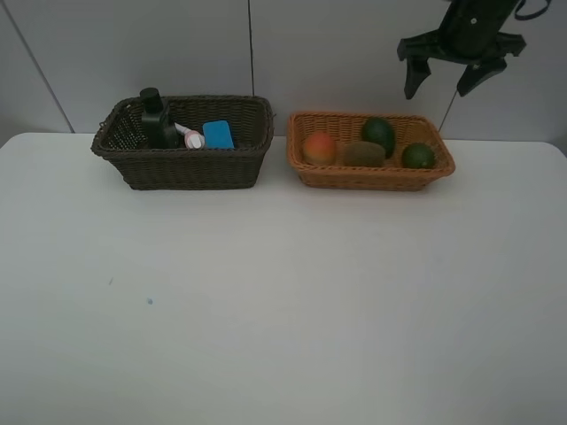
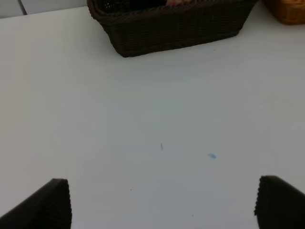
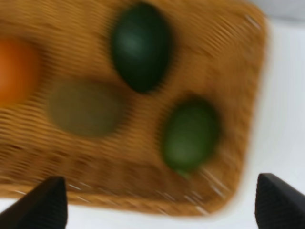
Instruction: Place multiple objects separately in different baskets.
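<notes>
The dark brown basket (image 1: 190,168) stands at the back left and holds the dark green pump bottle (image 1: 155,119), the white-pink marker (image 1: 188,135) and the blue eraser (image 1: 218,135). I cannot pick out the small pink bottle. The orange-tan basket (image 1: 372,177) to its right holds the orange-red fruit (image 1: 320,148), the brown kiwi (image 1: 364,154) and two green avocados (image 1: 378,135) (image 1: 417,156). I cannot tell which one is halved. My right gripper (image 1: 456,75) hangs open and empty high above this basket's right end. My left gripper (image 2: 162,205) is open and empty over bare table.
The white table (image 1: 283,301) stretches in front of both baskets, with two small marks at the front left (image 1: 149,301). A grey wall stands close behind the baskets. The left wrist view shows the dark basket's front wall (image 2: 176,28). The right wrist view is blurred.
</notes>
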Controlling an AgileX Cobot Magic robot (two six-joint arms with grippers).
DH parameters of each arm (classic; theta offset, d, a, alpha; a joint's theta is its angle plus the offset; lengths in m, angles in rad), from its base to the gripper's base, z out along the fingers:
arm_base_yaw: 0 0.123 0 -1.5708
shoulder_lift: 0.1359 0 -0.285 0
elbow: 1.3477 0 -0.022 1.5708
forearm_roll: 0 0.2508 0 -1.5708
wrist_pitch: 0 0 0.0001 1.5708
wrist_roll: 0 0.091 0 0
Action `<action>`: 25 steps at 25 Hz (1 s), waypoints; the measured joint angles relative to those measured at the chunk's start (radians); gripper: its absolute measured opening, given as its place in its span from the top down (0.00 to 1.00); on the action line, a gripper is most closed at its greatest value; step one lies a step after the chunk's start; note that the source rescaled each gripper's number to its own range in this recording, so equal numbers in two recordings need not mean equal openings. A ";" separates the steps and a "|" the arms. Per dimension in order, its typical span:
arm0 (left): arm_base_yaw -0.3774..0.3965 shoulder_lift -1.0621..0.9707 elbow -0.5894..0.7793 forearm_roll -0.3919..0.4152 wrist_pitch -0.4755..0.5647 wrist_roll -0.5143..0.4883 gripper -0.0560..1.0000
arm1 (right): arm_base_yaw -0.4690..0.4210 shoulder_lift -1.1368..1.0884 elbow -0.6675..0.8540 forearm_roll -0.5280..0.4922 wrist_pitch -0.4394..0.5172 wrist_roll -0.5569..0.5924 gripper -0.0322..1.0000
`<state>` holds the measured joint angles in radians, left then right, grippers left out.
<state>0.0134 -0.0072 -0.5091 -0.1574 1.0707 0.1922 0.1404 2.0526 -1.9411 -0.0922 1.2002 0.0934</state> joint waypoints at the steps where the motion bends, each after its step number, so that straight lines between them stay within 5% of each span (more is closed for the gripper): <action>1: 0.000 0.000 0.000 0.000 0.000 0.000 0.06 | -0.031 0.000 0.000 0.021 0.009 -0.004 0.02; 5: 0.000 0.000 0.000 0.000 0.000 0.000 0.06 | -0.103 -0.057 0.072 0.105 0.009 -0.034 0.02; 10: 0.000 0.000 0.000 0.000 0.000 0.000 0.06 | -0.110 -0.286 0.373 0.034 0.011 -0.050 0.02; 18: 0.000 0.000 0.000 0.000 0.000 0.000 0.06 | -0.110 -0.891 0.928 -0.043 0.017 -0.002 0.02; 25: 0.000 0.000 0.000 0.000 0.000 0.000 0.06 | -0.110 -1.415 1.182 -0.043 0.011 0.031 0.02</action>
<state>0.0134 -0.0072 -0.5091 -0.1574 1.0707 0.1922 0.0300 0.6377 -0.7595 -0.1355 1.2113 0.1239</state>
